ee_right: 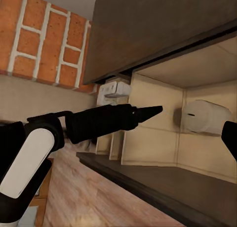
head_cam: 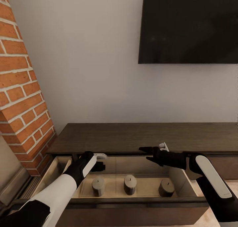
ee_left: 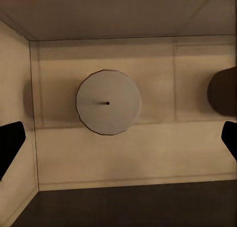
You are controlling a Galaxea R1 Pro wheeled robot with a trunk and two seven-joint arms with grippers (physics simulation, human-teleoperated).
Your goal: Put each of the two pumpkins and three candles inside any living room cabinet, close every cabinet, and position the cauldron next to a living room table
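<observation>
Three candles (head_cam: 129, 184) upright in open drawer; left claw (head_cam: 99, 161) directly above leftmost

Three candles (head_cam: 130, 184) stand in the cabinet's (head_cam: 138, 138) open drawer (head_cam: 180, 180).

A plain white wall (head_cam: 92, 62) fills the back of the room. A black wall-mounted TV (head_cam: 188, 25) hangs at two o'clock. A red-brick fireplace column (head_cam: 19, 88) slants down at nine o'clock. Light wood floor (head_cam: 215, 217) shows at five o'clock and again in the right wrist view (ee_right: 94, 197). The light is soft and even
</observation>
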